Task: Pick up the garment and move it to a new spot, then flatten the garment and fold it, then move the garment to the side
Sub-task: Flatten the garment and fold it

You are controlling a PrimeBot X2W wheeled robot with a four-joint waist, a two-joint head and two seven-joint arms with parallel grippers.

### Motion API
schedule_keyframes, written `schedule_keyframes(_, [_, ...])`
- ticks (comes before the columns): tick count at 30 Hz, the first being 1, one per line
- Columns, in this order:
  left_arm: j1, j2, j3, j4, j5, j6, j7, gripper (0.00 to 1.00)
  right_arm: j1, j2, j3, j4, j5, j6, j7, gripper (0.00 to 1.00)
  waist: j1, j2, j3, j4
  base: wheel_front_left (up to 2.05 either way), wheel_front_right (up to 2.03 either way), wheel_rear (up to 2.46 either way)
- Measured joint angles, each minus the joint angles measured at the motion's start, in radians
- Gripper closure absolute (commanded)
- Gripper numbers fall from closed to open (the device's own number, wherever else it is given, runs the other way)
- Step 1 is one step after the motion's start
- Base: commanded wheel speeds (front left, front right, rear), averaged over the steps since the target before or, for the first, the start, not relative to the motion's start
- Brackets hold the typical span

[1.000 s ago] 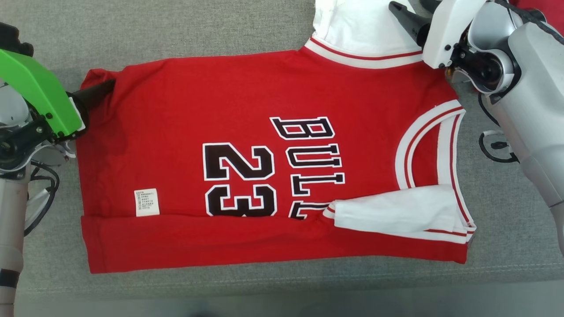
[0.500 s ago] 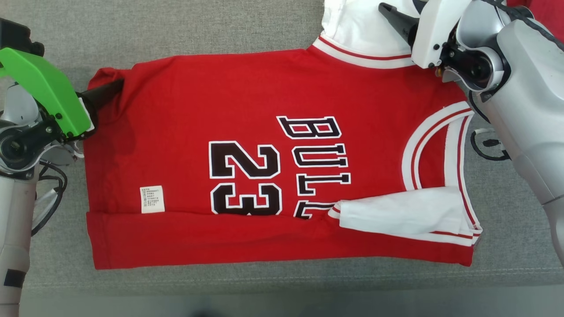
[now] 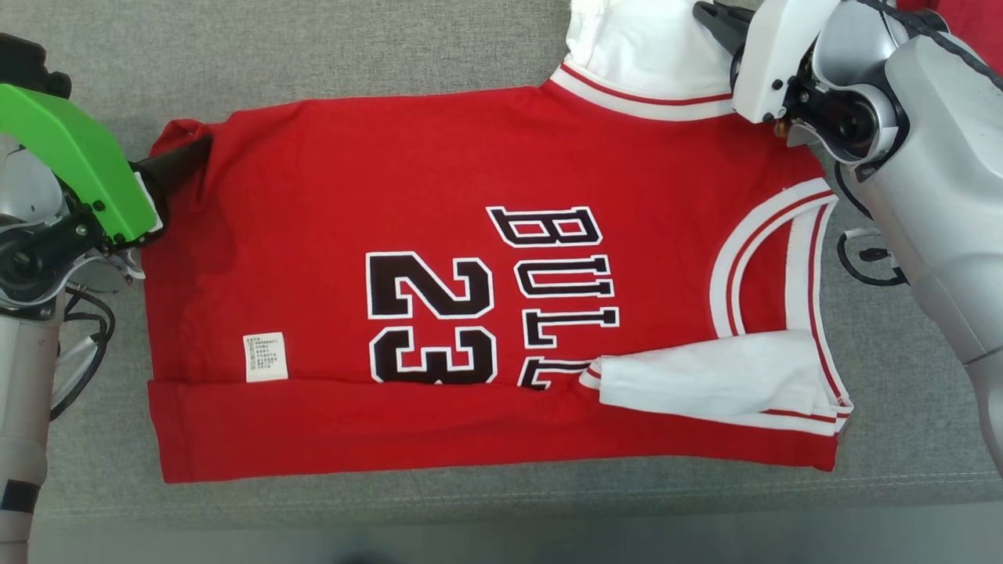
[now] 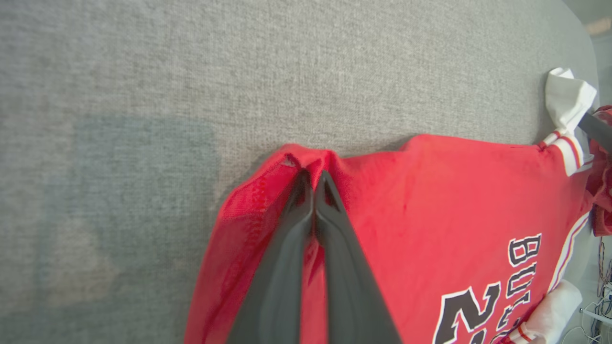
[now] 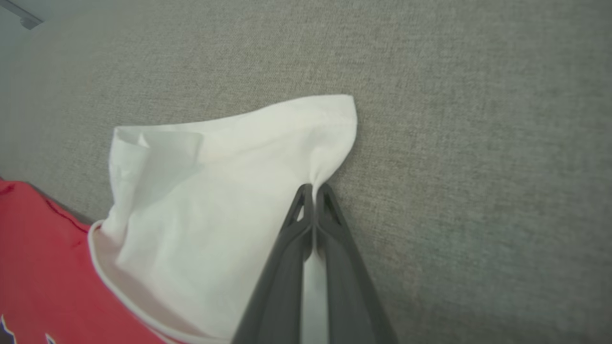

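Between left tool (image 4: 313,180) and right tool (image 5: 313,190), garment (image 3: 470,172)

Garment (image 3: 313,196) lettering (image 3: 560,278) partly folded under; label (image 3: 266,357) unreadable

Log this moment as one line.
left jaws: shut on red jersey corner | right jaws: shut on white sleeve | jersey spread on grey cushion

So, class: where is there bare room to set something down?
Bare grey surface lies beyond the jersey's far edge, between the left fingers and the white sleeve; a strip runs along its near edge. The right fingers and cables crowd the right end.
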State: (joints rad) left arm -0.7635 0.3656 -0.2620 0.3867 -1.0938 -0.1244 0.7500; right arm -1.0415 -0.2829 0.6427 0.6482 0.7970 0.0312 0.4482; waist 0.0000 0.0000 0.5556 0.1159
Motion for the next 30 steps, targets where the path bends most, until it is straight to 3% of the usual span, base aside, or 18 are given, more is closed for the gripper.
schedule_keyframes(13, [0.026,0.027,0.02,-0.008,-0.013,0.0,-0.058,1.0,0.031,0.011,-0.032,-0.03,0.027,0.031,-0.079,1.0,0.0,0.0,-0.043,-0.031,0.0,0.0,0.0])
schedule_keyframes(30, [0.161,0.037,0.033,-0.012,-0.03,0.0,-0.148,1.0,0.235,-0.005,-0.058,-0.124,0.1,0.057,-0.156,1.0,0.0,0.0,-0.142,-0.048,0.0,0.0,0.0])
